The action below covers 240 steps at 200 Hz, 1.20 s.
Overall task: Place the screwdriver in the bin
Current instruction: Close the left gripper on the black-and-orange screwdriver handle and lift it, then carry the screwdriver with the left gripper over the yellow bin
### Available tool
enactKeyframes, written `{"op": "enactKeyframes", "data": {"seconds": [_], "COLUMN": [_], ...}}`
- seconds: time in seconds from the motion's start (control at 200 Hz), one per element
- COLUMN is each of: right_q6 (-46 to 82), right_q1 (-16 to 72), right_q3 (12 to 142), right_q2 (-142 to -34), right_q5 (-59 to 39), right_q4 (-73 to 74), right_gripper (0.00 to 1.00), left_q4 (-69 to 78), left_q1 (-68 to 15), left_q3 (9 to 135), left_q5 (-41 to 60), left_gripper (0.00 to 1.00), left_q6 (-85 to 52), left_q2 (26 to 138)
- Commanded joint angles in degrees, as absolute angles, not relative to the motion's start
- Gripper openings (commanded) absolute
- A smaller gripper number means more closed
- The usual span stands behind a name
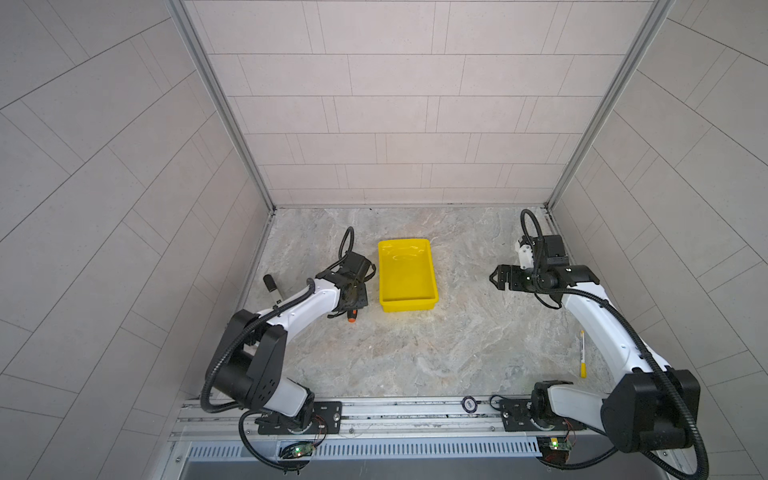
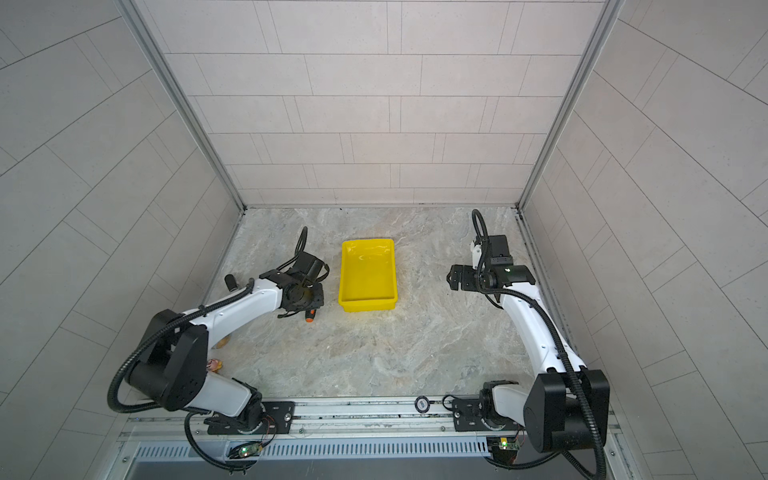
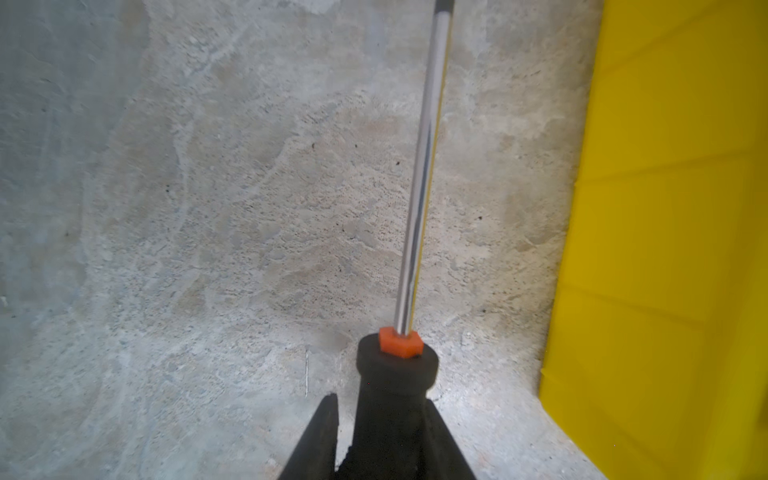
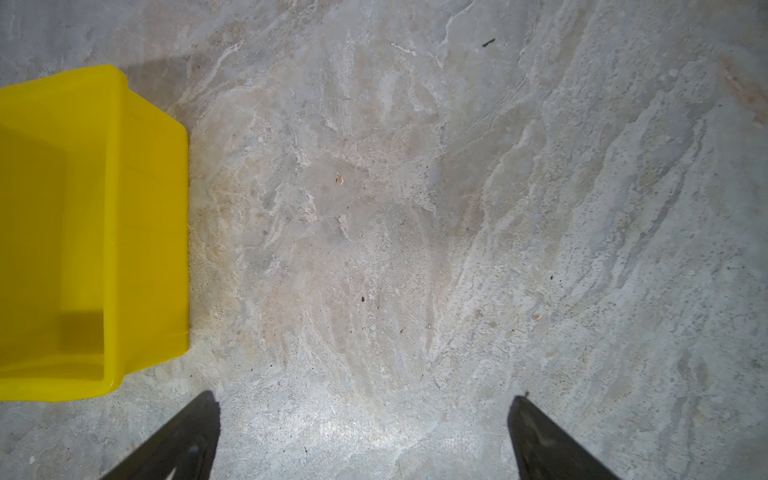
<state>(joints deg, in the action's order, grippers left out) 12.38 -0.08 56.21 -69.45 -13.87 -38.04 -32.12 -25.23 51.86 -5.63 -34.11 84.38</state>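
Observation:
My left gripper (image 3: 382, 411) is shut on the black handle of the screwdriver (image 3: 419, 208). Its shiny shaft runs away from the jaws, alongside the outer wall of the yellow bin (image 3: 665, 249) and outside it. In both top views only the screwdriver's orange handle end (image 1: 351, 316) (image 2: 309, 318) shows below the left wrist, just left of the bin (image 1: 409, 306) (image 2: 368, 305). The bin holds nothing. My right gripper (image 1: 494, 279) (image 2: 449, 279) (image 4: 365, 403) hangs open over bare table to the right of the bin (image 4: 149, 232), apart from it.
A white-and-yellow marker pen (image 1: 582, 353) lies near the right wall beside the right arm. A black cylindrical object (image 1: 270, 283) (image 2: 230, 282) stands by the left wall behind the left arm. Tiled walls close in the marbled table on three sides.

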Motion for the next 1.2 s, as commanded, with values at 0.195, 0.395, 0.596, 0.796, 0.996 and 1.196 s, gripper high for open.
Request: {"op": "enactKeyframes", "data": {"seconds": [0.195, 0.395, 0.596, 0.796, 0.996, 1.196], "right_q6": [12.6, 12.9, 12.5, 13.1, 13.3, 13.3], "right_q1": [-0.4, -0.4, -0.3, -0.3, -0.1, 0.1], "right_q3": [55.8, 56.0, 56.0, 55.3, 55.4, 55.8], "right_q2": [-69.2, -71.2, -70.8, -71.4, -72.1, -71.7], "right_q5": [-17.3, -20.7, -23.7, -25.7, -27.5, -27.8], "right_q4": [-37.8, -37.5, -37.9, -36.8, -36.6, -37.0], "right_gripper": [1.00, 1.00, 1.00, 1.00, 1.00, 1.00], "left_q4": [-39.4, -43.2, -44.3, -46.6, -46.2, -44.2], "left_q1": [-25.2, -25.2, -26.5, -31.2, -37.0, -39.7], "left_q3": [54.4, 56.6, 59.6, 68.2, 77.9, 86.8], "left_q5": [-6.7, -6.9, -6.2, -8.4, -10.4, -10.0], "left_gripper": [0.11, 0.11, 0.08, 0.07, 0.07, 0.07], "left_q6": [-37.4, -37.9, -40.3, -40.0, -40.1, -38.9], "left_q2": [78.4, 74.1, 71.1, 75.4, 85.0, 97.8]}}
